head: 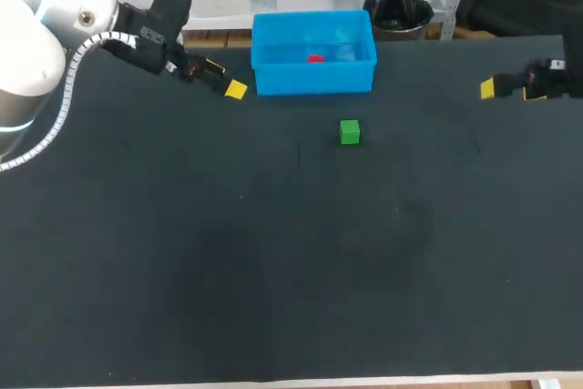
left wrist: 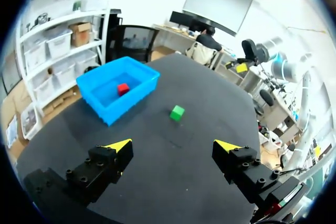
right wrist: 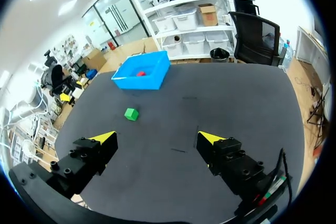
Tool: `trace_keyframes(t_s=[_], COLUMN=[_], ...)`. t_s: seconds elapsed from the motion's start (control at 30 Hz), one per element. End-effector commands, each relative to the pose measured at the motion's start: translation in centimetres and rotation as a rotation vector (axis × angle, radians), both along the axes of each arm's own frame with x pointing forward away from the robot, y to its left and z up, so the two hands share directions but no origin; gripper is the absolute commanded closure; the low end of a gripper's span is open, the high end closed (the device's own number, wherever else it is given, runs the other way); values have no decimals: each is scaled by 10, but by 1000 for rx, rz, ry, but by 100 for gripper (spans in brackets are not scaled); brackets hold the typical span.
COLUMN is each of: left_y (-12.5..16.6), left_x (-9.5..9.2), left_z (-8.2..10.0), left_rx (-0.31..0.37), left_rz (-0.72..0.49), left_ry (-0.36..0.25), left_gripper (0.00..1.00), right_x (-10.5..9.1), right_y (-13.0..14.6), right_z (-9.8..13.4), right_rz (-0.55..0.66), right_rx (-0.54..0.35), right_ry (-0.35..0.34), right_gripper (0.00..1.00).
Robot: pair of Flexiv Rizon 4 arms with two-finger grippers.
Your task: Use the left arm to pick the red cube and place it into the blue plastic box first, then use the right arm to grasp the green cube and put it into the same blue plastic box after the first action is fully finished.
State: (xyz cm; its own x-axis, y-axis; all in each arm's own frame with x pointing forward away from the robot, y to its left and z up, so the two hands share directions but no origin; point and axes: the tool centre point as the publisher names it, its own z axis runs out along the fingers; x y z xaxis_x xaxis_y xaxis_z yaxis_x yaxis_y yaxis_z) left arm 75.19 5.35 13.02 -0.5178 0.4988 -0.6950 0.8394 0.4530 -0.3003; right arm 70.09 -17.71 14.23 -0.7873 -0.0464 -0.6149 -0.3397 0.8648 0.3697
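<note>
Red cube (head: 315, 58): lies inside the blue plastic box (head: 314, 79), on the box floor, clear of the walls.

Blue plastic box: stands at the far edge of the dark counter (head: 273, 271), near the middle of that edge.

Green cube (head: 350, 132): rests on the counter in front of the box, near its front wall but not touching it. Nothing touches the cube.

Left gripper (left wrist: 173, 145): positioned just beside the left end of the box, apart from it. The fingers (left wrist: 116, 148) are spread wide and hold nothing. In the left wrist view, the box and the green cube lie ahead of the fingers.

Right gripper (right wrist: 156, 138): positioned at the right side of the counter, well apart from the green cube and the box. The fingers are spread wide and hold nothing. In the right wrist view, the green cube lies ahead of them, with the box beyond it.
</note>
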Motion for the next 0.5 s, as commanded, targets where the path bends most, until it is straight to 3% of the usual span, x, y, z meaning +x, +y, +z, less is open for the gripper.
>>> trace_keyframes(t_s=[0.03, 0.27, 0.37, 0.5], left_y=[1, 1, 1, 1], left_x=[0, 0, 0, 0], left_z=[-1, -1, -1, -1], left_rx=[-4, -4, -4, -4], left_rz=[-2, -2, -2, -2], left_ry=[-3, -3, -3, -3], left_gripper=[0, 0, 0, 0], right_x=[13, 29, 36, 40], right_y=[24, 58, 74, 83], right_z=[2, 0, 3, 6], right_rz=[-42, -49, -47, -21], right_rx=[-143, -349, -369, -361], right_ry=[53, 161, 202, 204], right_gripper=[0, 0, 0, 0])
